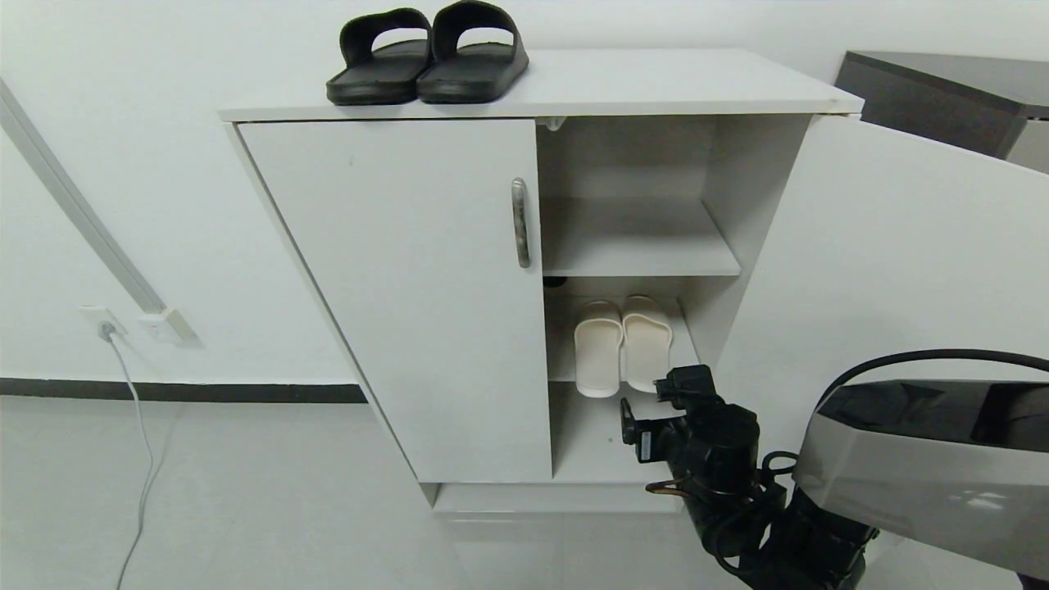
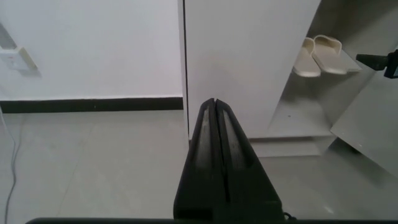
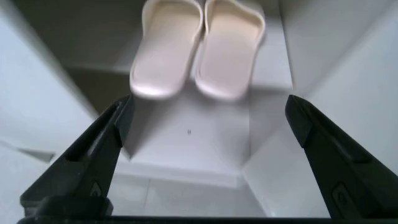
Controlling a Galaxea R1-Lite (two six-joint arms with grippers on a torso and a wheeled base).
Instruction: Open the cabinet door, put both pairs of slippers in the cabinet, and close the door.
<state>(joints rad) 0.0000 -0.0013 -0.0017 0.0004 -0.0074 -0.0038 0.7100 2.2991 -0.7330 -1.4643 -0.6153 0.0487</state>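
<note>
White slippers point(image 3: 199, 50) lie side by side on the middle shelf point(image 1: 561, 348), heels toward the right gripper point(image 3: 209, 109), just ahead of its tips and apart from them. The heels look to sit at or slightly past the shelf lip. Right gripper empty, fingers spread wide, held in the cabinet opening just below that shelf. Black slippers point(image 1: 426, 57) sit as a pair on top of the cabinet point(image 1: 697, 82), high above this gripper and over toward the left arm's side, above the closed door point(image 1: 393, 287). Open door point(image 1: 885, 270) hangs close on the gripper's outer side. Left gripper point(image 2: 214, 106) pressed together, holding nothing, low over the floor, closed door ahead of it. Judgement: white pair stowed; black pair and the door-closing are left. To do the next step well, draw the right arm straight back before lifting, so the fingers miss the white heels and the upper shelf point(image 1: 631, 238). Pinch both black slippers where their inner edges touch, then set them deep enough that the door can shut.
</note>
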